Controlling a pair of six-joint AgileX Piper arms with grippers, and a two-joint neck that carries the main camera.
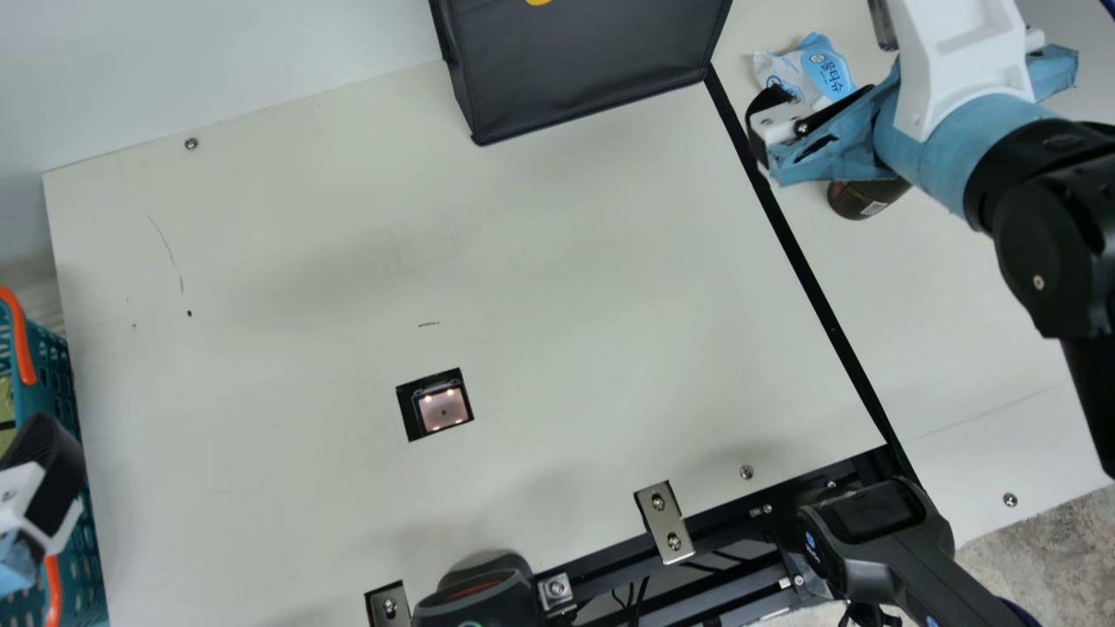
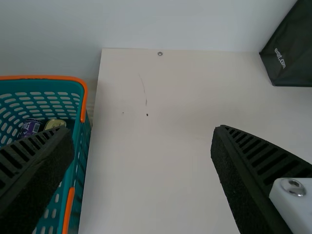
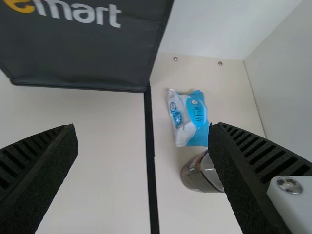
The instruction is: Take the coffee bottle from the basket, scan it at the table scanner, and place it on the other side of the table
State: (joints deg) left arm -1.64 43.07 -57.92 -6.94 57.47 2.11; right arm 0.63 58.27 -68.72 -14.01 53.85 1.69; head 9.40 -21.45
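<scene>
The coffee bottle [image 1: 850, 200], I judge, is delivered beyond the black strip [image 1: 814, 283], near the blue-white packet [image 3: 187, 117]. The left gripper [image 2: 142, 132] and right gripper [image 3: 144, 130] have fingers apart, empty. Best is to withdraw the right one slowly, without brushing the bottle.

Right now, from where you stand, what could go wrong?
My open right gripper hangs high above the dark container and, if lowered, might knock it, or nudge the blue-and-white packet nearby. My left gripper, also open, is near the basket and could catch its edge.
</scene>
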